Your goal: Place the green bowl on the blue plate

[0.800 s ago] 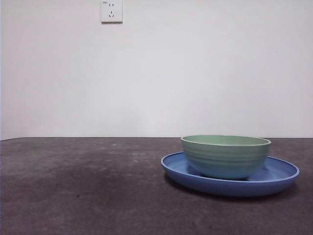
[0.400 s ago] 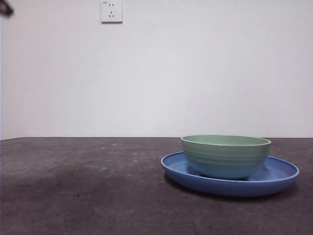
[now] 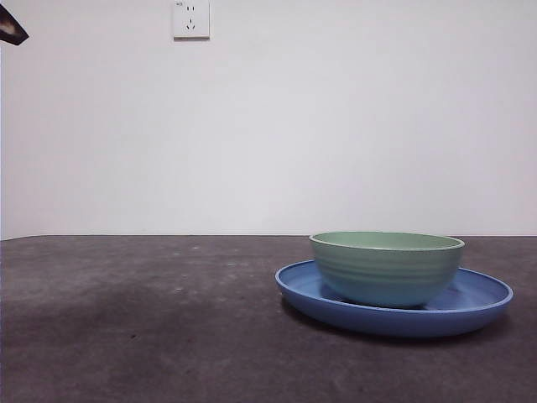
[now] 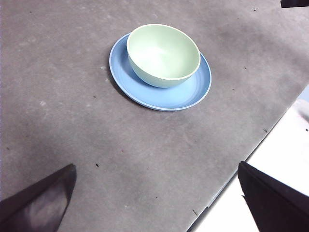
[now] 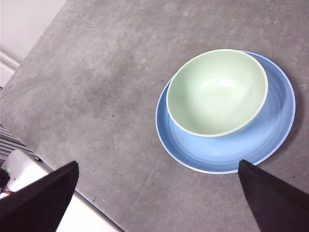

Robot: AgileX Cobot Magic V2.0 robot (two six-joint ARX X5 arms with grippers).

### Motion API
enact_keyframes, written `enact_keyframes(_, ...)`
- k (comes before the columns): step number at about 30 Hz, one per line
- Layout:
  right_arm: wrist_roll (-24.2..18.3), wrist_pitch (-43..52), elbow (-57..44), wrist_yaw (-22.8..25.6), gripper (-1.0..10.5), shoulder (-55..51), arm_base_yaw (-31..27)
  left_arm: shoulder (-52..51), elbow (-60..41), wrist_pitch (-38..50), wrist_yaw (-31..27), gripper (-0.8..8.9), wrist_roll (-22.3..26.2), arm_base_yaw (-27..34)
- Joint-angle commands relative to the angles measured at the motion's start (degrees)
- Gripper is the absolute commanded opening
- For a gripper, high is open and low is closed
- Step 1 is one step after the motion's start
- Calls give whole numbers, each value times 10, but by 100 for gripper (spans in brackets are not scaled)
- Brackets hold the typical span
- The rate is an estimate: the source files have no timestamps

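- The pale mint-green ridged ceramic bowl (image 3: 387,267) (image 4: 163,55) (image 5: 217,92) sits upright on the wide, glossy blue round plate (image 3: 474,306) (image 4: 188,95) (image 5: 227,154), off-centre, with more of the plate's bare floor showing on one side.
- The plate lies flat on the dark grey table (image 3: 143,327).
- The left gripper (image 4: 157,203) hangs high above the table, left of the plate, jaws spread wide, gripping nothing.
- The right gripper (image 5: 159,200) hangs off to the side of the plate, jaws spread and empty.
- A white wall socket (image 3: 191,18) sits high behind the plate.
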Motion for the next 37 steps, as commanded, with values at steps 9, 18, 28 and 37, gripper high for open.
enact_keyframes(9,51,-33,8,106,538,30,-9,2,8,4,1,563,-2,-5)
enact_keyframes(18,29,-34,8,105,533,112,-44,2,8,4,1,563,-2,-5)
enact_keyframes(28,25,40,8,103,311,214,-68,2,8,0,1,563,-2,-5)
enact_keyframes(37,25,97,8,66,308,309,-82,2,8,-8,1,563,-2,-5)
